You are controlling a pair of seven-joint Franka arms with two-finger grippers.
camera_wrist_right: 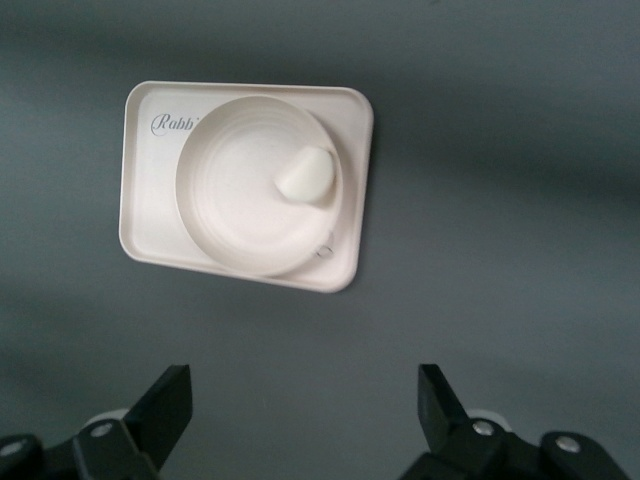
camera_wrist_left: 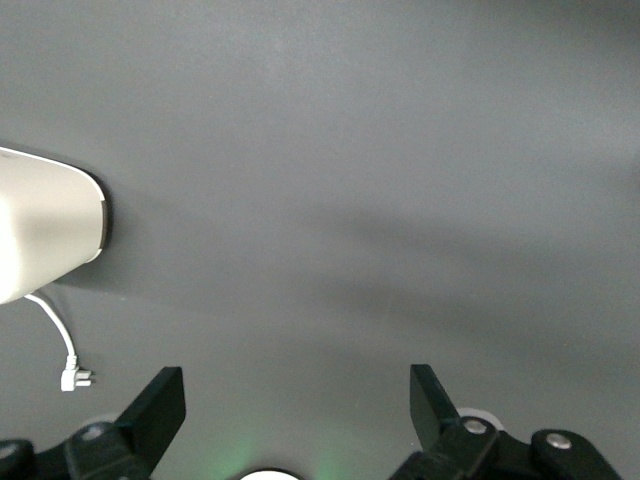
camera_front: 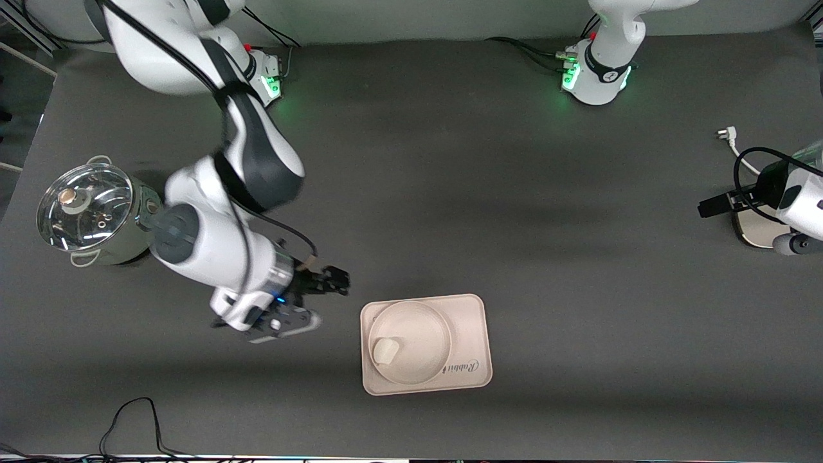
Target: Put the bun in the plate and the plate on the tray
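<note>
Both claws I read as open: right claw over bare tabletop beside the tray, which carries the plate holding the bun; left claw waits.

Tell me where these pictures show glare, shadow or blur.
Front view: glare on the pot's glass lid, green glow at both arm bases, soft shadow bands across the table. Right wrist view: the plate looks washed out. Left wrist view: broad soft shadows.

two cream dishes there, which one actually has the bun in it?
The round plate: the bun lies in it. The rectangular tray only carries the plate.
</note>
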